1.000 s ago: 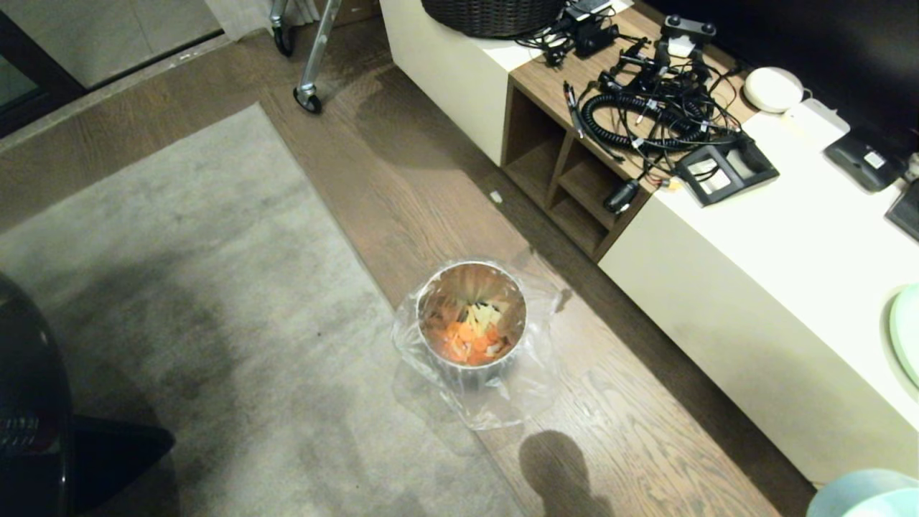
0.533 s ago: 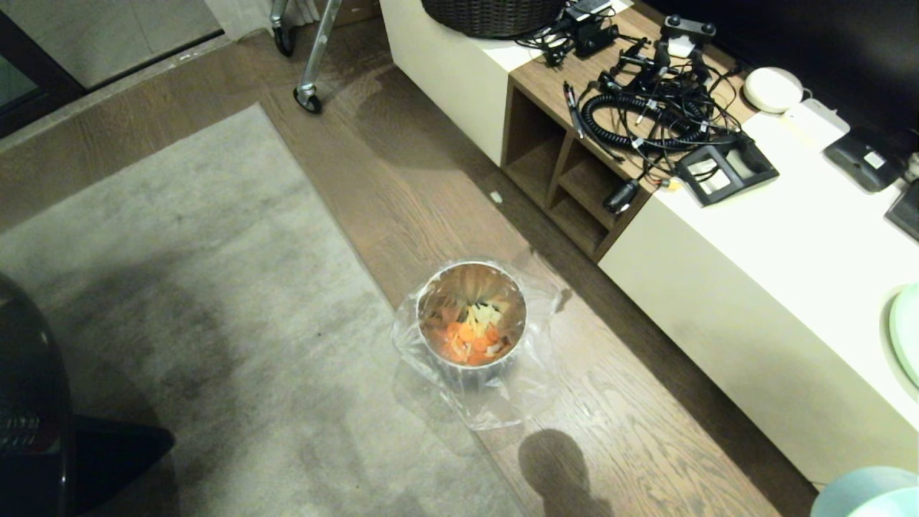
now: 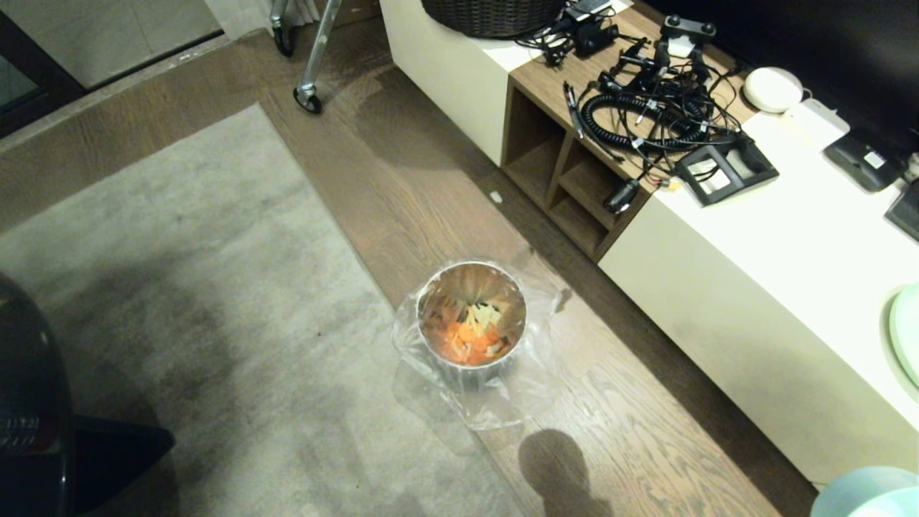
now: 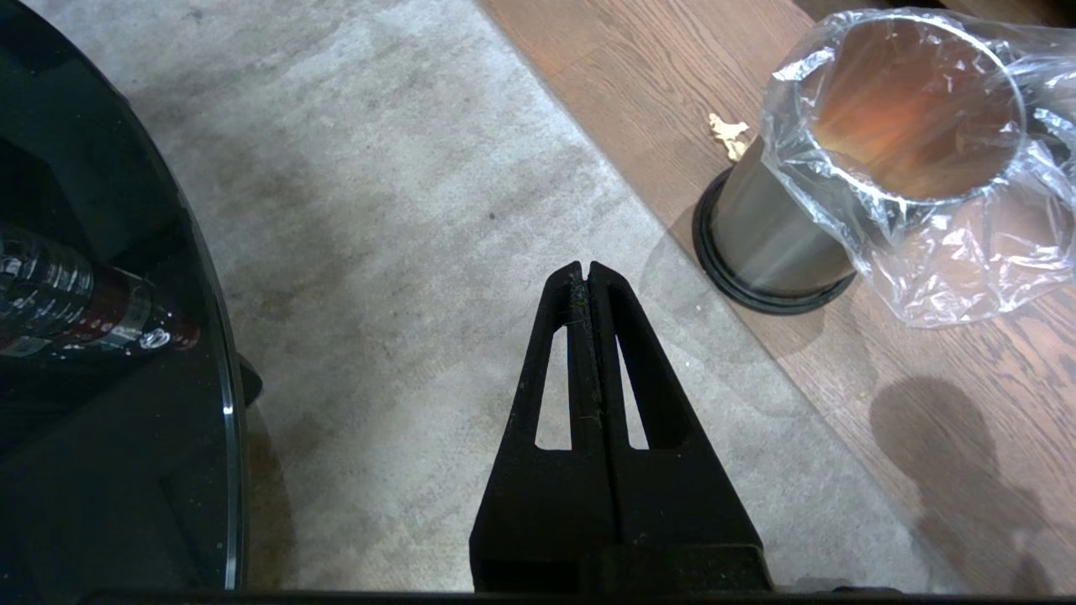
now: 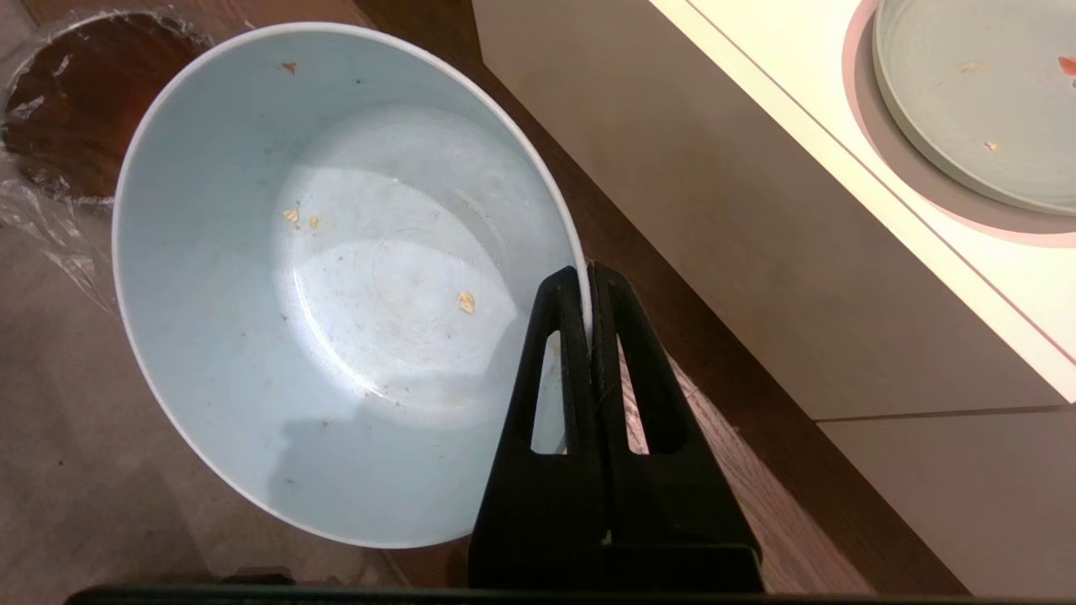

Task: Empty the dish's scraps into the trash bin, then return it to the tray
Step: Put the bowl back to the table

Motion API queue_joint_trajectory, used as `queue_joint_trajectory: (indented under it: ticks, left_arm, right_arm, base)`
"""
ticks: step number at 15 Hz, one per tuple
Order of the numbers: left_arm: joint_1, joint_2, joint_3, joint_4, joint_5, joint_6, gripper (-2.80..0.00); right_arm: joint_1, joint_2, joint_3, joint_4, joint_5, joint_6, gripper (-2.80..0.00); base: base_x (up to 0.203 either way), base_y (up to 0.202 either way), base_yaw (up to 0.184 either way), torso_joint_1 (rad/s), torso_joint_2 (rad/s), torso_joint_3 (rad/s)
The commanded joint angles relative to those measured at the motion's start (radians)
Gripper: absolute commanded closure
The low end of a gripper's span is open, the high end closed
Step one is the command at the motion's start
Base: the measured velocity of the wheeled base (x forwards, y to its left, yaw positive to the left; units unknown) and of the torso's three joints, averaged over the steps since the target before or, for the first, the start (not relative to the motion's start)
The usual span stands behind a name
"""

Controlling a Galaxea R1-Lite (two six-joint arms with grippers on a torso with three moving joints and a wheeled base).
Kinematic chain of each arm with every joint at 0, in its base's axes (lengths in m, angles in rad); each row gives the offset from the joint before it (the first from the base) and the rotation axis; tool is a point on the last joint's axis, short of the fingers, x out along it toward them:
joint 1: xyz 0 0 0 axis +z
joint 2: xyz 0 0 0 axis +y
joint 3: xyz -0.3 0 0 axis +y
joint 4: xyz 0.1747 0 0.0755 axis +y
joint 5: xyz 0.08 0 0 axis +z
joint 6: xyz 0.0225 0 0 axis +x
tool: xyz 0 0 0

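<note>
Right gripper (image 5: 588, 281) pinching dish (image 5: 336, 277) rim, dish nearly emptied, tilted, hollow facing wrist camera

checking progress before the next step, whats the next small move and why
Probably carry the dish away from the trash bin, toward the round, pale green tray on the white cabinet. The right end effector is shut on the dish's rim, the dish holds only a few crumbs, and the orange scraps already lie in the bin. The left end effector hangs shut and empty.
</note>
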Motion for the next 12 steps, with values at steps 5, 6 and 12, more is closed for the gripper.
queue_joint_trajectory:
  ticks: [5,6,12]
  left_arm:
    - [0.000,0.000,0.000,0.000,0.000,-0.001,0.00]
    - [0.000,0.000,0.000,0.000,0.000,-0.001,0.00]
    - [0.000,0.000,0.000,0.000,0.000,0.000,0.00]
  right_arm:
    - [0.000,0.002,0.000,0.000,0.000,0.000,0.00]
    - [0.000,0.002,0.000,0.000,0.000,0.000,0.00]
    - [0.000,0.002,0.000,0.000,0.000,0.000,0.00]
  base:
    - [0.000,0.000,0.000,0.000,0.00,0.000]
    - [-0.085,0.000,0.004,0.000,0.00,0.000]
    - [-0.181,0.000,-0.002,-0.001,0.00,0.004]
